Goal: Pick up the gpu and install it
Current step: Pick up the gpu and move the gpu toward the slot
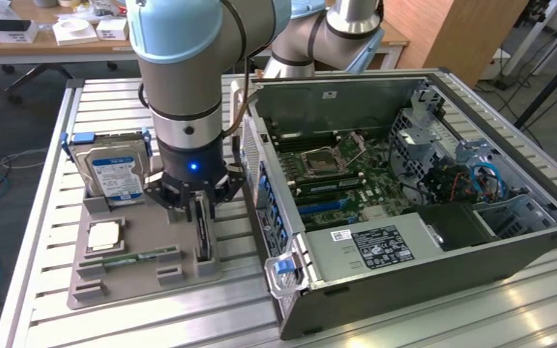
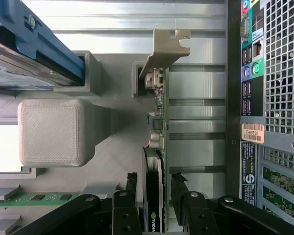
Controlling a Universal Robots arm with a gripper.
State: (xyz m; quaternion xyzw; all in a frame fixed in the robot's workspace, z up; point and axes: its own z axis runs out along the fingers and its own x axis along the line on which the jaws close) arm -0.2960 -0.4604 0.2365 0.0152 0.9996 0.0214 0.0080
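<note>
Desk (image 1: 37, 217) beside the PC case (image 1: 434, 239): gripper (image 2: 155, 177) apart, straddling the upright gpu (image 2: 157, 120) (pick step), needs a square pinch.

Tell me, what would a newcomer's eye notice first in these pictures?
First, the large dark grey metal computer case on the exterior view's right, lying open with its green motherboard exposed. Beside it, the black gripper stands open astride the thin green gpu card with silver bracket, upright on edge in a grey plastic holder.
</note>
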